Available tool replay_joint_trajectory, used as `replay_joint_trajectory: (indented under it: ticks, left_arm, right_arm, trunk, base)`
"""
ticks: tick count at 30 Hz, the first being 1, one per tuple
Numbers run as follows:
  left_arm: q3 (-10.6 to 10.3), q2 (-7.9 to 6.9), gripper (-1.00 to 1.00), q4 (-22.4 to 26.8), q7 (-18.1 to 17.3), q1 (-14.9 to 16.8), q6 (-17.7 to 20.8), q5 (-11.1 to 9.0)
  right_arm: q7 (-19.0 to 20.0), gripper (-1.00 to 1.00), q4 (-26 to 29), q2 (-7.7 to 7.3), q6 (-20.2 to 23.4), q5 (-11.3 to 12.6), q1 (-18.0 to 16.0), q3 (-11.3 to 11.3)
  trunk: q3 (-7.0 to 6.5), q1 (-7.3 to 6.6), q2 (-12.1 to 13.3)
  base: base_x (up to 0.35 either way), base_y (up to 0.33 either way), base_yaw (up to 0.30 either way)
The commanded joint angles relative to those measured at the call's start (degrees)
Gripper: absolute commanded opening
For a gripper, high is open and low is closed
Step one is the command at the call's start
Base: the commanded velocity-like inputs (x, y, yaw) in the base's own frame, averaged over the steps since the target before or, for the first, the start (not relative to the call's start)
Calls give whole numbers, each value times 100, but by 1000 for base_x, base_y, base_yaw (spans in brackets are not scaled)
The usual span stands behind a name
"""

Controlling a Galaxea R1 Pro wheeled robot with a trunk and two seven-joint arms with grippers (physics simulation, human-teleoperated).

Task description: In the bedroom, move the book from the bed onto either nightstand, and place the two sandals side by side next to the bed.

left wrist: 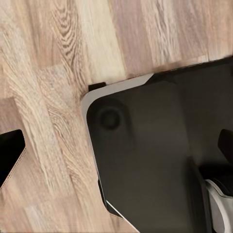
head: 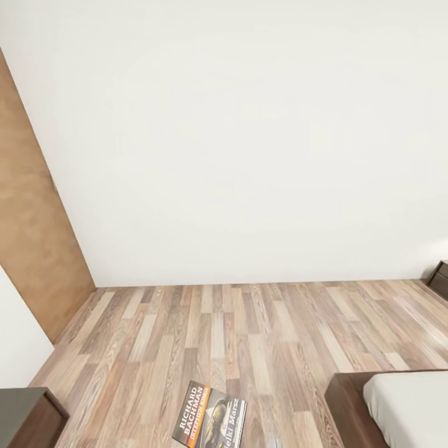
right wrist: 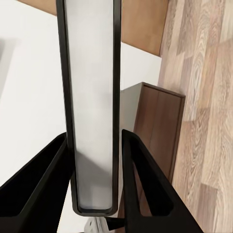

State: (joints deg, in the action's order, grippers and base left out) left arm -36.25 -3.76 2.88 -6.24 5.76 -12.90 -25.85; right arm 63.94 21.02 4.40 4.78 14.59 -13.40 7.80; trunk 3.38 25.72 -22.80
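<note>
The book (head: 210,415) shows at the bottom centre of the head view, cover up, above the plank floor (head: 249,336). In the right wrist view it (right wrist: 92,102) runs edge-on up the middle of the frame, clamped between the right gripper's (right wrist: 94,160) two black fingers (right wrist: 41,184). The bed (head: 398,407) sits at lower right, a dark cabinet (head: 28,414) at lower left. The left gripper's opening cannot be told; its view shows floor and the robot's dark base (left wrist: 165,155).

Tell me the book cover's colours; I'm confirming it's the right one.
Dark with an orange band and white lettering, best in the head view: book.
</note>
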Motion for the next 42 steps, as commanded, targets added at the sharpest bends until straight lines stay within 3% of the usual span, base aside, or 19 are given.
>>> replay_joint_trajectory:
  ticks: [1, 42]
  left_arm:
    - [-40, -2, 100, -2, -26, 5, -14, -62]
    - [-40, -2, 100, 2, -26, 5, -27, -60]
  right_arm:
    - [22, -100, 2, 4, 50, 28, -5, 20]
    - [13, -100, -2, -1, 50, 27, -5, 20]
  trunk:
    - [12, 7, -12]
    - [12, 7, -12]
  base:
    - [338, 0, -10]
    - [338, 49, -1]
